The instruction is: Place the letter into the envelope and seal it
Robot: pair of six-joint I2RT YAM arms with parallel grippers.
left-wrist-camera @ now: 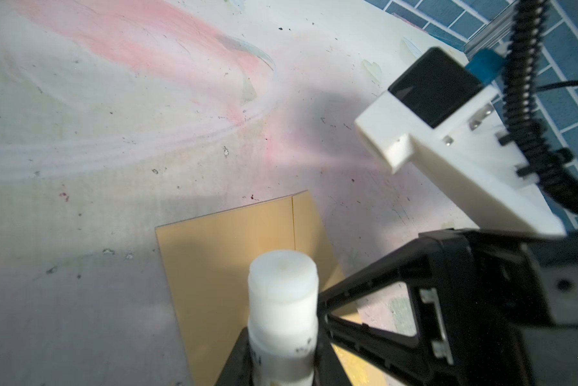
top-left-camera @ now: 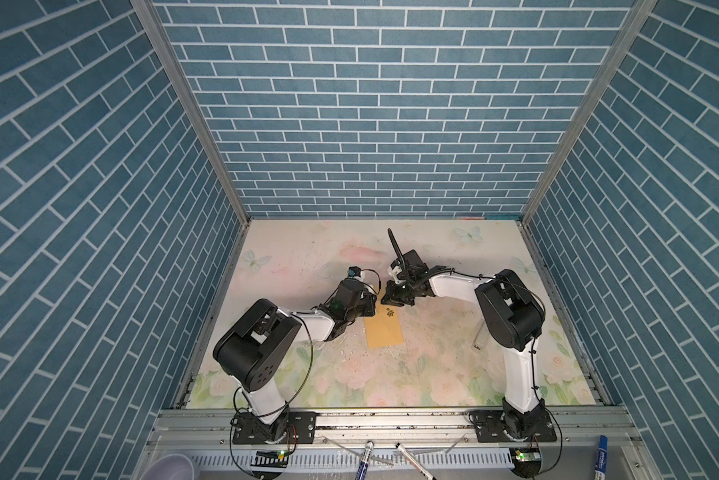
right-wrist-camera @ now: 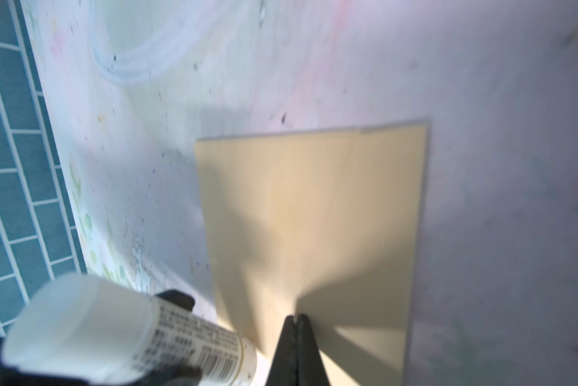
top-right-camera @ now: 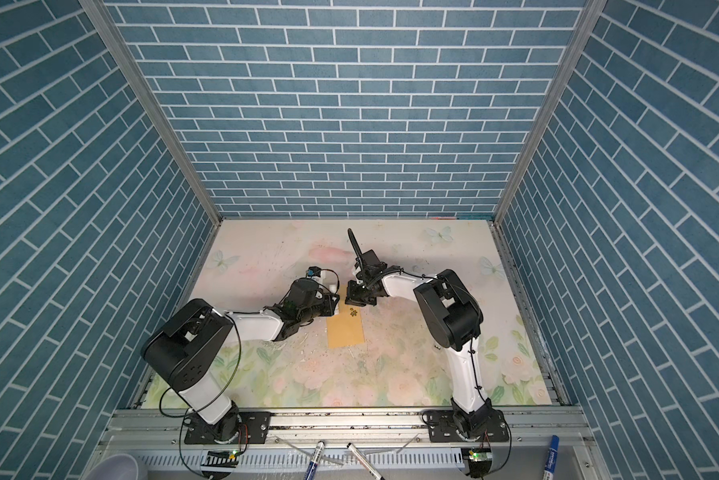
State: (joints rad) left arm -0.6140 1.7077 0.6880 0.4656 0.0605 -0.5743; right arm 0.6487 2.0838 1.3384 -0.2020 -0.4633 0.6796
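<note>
Jaws, left gripper point(left-wrist-camera: 280, 362): clamping glue stick point(left-wrist-camera: 282, 300)
Jaws, right gripper point(right-wrist-camera: 295, 319): closed, tips at envelope point(right-wrist-camera: 311, 217)
Envelope: flat on table point(top-left-camera: 432, 365), contents hidden

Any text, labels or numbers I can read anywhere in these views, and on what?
Nothing is legible.
Print and barcode on the glue stick: too blurred to read.
Labels on the markers: too small to read.
On the envelope: only a dark-gold emblem, no words.
</note>
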